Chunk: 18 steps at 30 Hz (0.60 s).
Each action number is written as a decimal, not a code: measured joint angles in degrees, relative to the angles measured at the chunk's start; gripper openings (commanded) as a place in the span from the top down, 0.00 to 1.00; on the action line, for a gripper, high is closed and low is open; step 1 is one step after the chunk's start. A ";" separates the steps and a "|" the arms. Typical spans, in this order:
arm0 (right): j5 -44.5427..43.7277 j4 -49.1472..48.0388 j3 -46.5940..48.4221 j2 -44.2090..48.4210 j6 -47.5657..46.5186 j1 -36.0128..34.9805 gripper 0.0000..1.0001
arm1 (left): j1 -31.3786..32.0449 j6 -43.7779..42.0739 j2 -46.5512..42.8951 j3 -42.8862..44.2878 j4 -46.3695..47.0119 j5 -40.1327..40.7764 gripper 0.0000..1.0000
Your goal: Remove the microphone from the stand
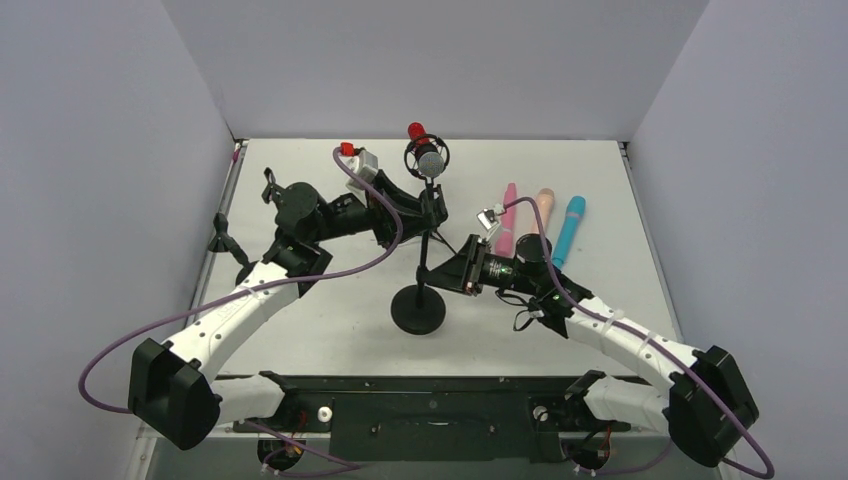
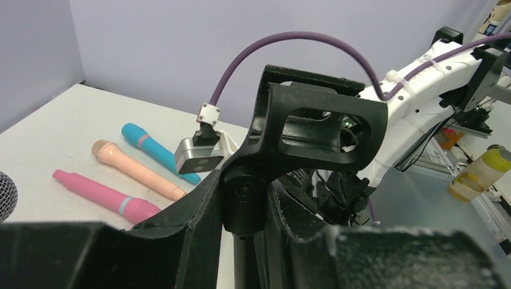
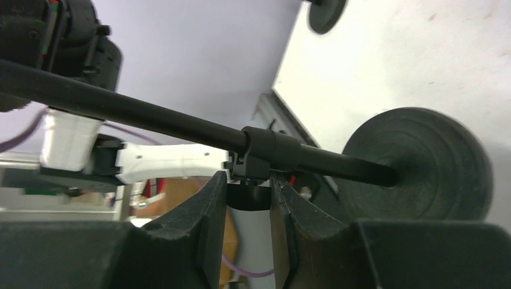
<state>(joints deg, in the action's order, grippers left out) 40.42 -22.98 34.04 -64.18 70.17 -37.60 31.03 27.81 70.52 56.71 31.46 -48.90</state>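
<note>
A white table (image 1: 330, 330) stands between plain lavender walls (image 1: 90, 150). Toward 2 o'clock from its centre three handheld microphones lie side by side, the peach and blue heads pointing to about 12 o'clock, the pink one to about 6 o'clock: a pink microphone (image 1: 506, 218) with a pale blue band, a peach microphone (image 1: 543, 205) just beside it, and a blue microphone (image 1: 568, 230) with a pink band outermost. At 9 o'clock, by the table's edge, stands a small black microphone stand. Off the table, the left wrist view shows a yellow-capped bottle (image 2: 479, 174)
</note>
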 measured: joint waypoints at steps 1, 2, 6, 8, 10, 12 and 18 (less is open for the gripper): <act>-0.76 3.28 1.16 0.55 -2.21 -0.15 1.00 | 0.00 -0.02 0.00 -0.15 -0.07 0.37 1.00; -2.01 6.56 2.43 1.07 -4.70 -0.50 1.00 | 0.00 -0.09 0.00 -0.24 -0.24 0.70 1.00; -7.89 18.56 7.19 2.86 -14.71 -2.56 1.00 | 0.02 0.04 0.00 -0.92 -0.76 3.23 1.00; -13.49 25.07 9.62 3.63 -20.35 -4.76 1.00 | 0.13 0.11 -0.02 -1.44 -1.81 4.74 1.00; -18.53 28.92 10.95 4.02 -24.46 -7.10 1.00 | 0.31 0.33 -0.02 -1.88 -3.21 6.25 1.00; -24.24 31.74 11.91 4.33 -28.41 -10.12 1.00 | 0.68 0.48 -0.02 -2.10 -5.18 7.93 1.00; -44.24 35.52 12.44 5.33 -38.07 -21.18 1.00 | 2.08 1.22 -0.02 -1.95 -11.78 13.73 1.00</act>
<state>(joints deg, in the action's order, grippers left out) -3.81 12.53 46.48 -58.85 32.10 -58.78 33.10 29.04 70.50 54.76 19.68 -35.18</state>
